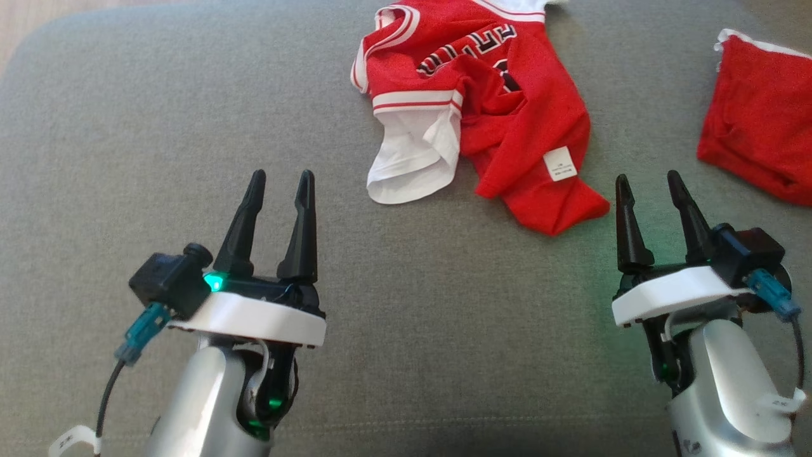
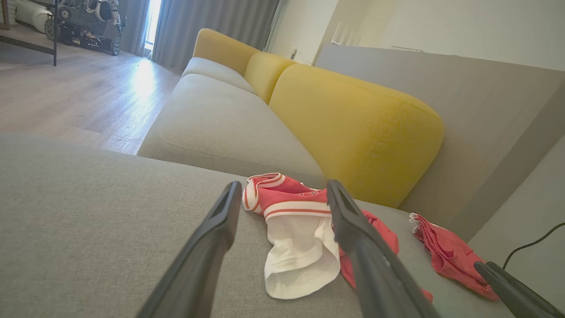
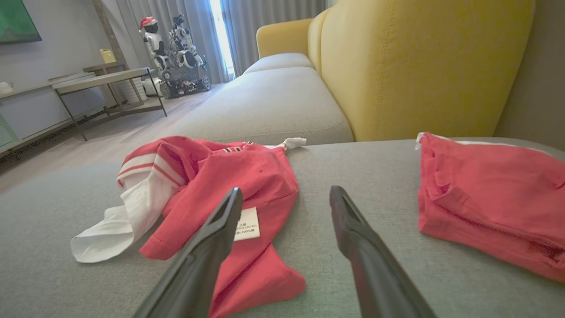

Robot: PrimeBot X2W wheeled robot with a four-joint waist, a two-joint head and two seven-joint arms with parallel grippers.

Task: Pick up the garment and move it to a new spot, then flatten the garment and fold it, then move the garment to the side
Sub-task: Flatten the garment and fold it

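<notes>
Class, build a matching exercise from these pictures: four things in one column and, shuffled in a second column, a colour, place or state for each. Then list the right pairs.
Column one
1. jersey
2. second garment
3. left pincer
4. backrest

Column two
A. yellow, behind the grey seat
B. open, holding nothing
C. crumpled, red and white with lettering
D. mostly red, at the seat's right side

Pairs: 1-C, 2-D, 3-B, 4-A

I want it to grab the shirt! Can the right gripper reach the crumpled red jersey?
Probably yes. The right gripper is open, and only bare grey cushion lies between it and the jersey.
</notes>
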